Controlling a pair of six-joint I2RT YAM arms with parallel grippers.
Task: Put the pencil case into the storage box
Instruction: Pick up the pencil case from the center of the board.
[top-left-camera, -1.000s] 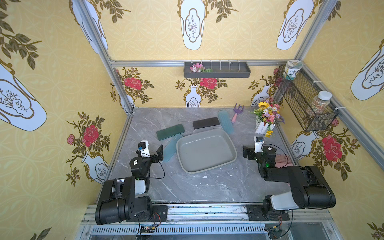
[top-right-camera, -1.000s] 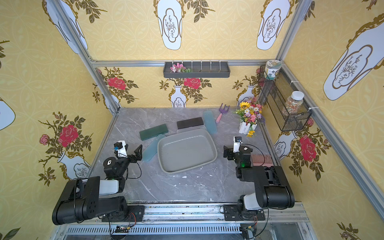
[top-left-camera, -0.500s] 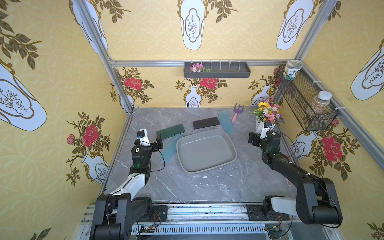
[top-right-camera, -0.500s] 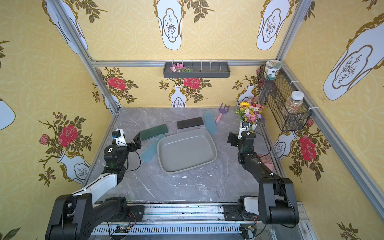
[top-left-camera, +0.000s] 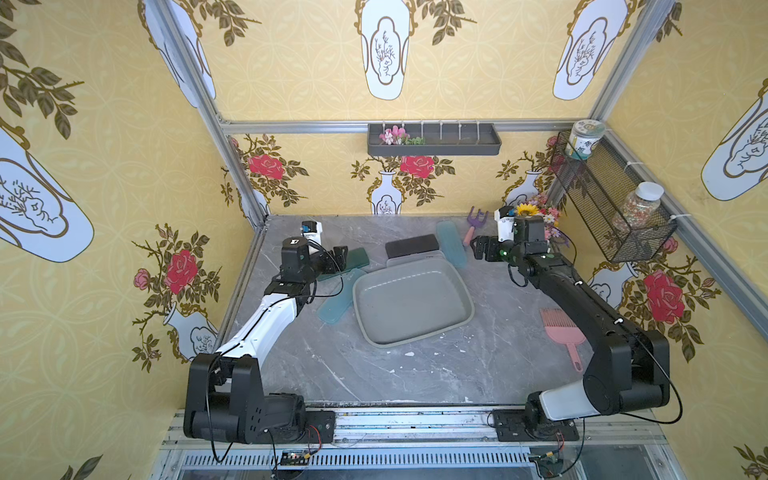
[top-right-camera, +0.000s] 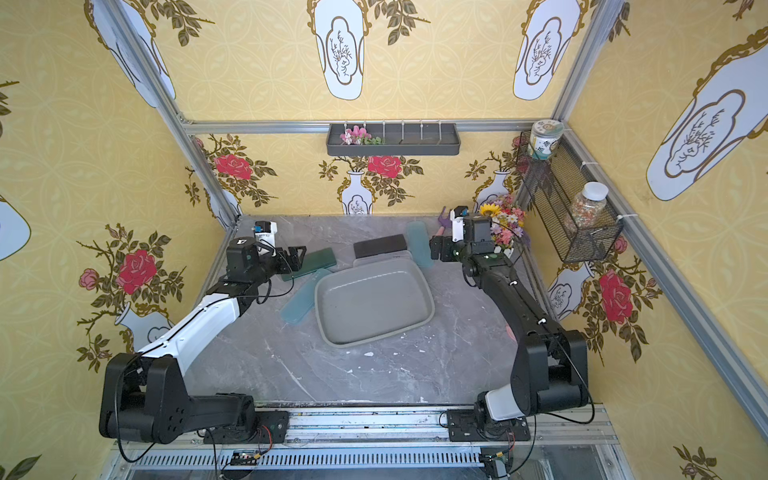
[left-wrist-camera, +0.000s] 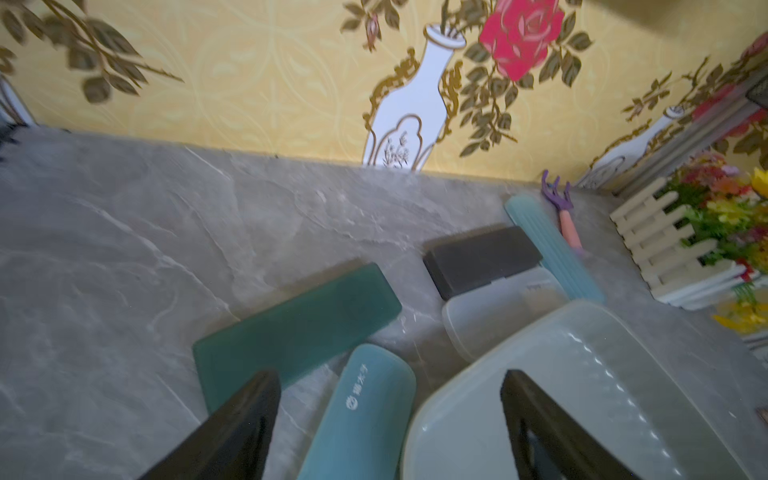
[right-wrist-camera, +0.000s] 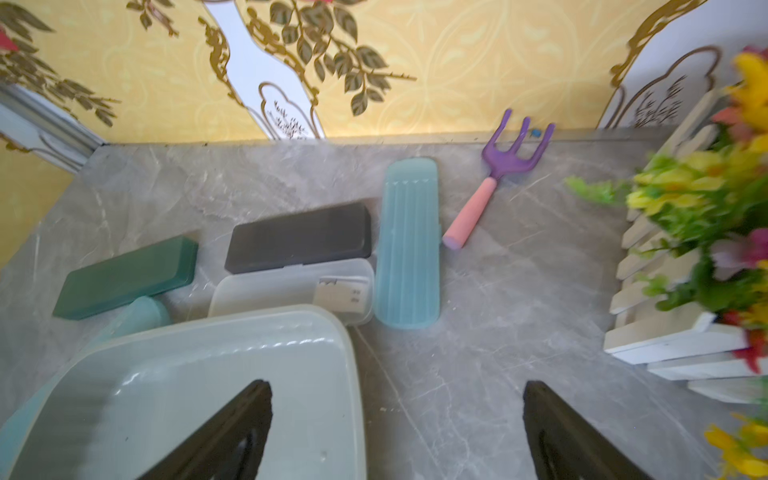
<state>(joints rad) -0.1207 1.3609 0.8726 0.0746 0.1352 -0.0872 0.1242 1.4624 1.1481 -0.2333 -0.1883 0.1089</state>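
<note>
The green pencil case (top-right-camera: 320, 258) lies upper left of the storage box (top-right-camera: 374, 299), mid-frame — it looks hard, light, maybe slippery. Pinch across its thin width. Left gripper (left-wrist-camera: 388, 376) and right gripper (right-wrist-camera: 397, 384) are spread, empty.

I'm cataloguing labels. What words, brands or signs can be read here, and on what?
Nothing reads clearly.
Rounded teal pencil case: white round logo plus Chinese characters, too blurred.
Left arm wrist: white emblem, no letters.
Jar label, above the wire basket: too small.
Card inside clear pencil case: unreadable.
</note>
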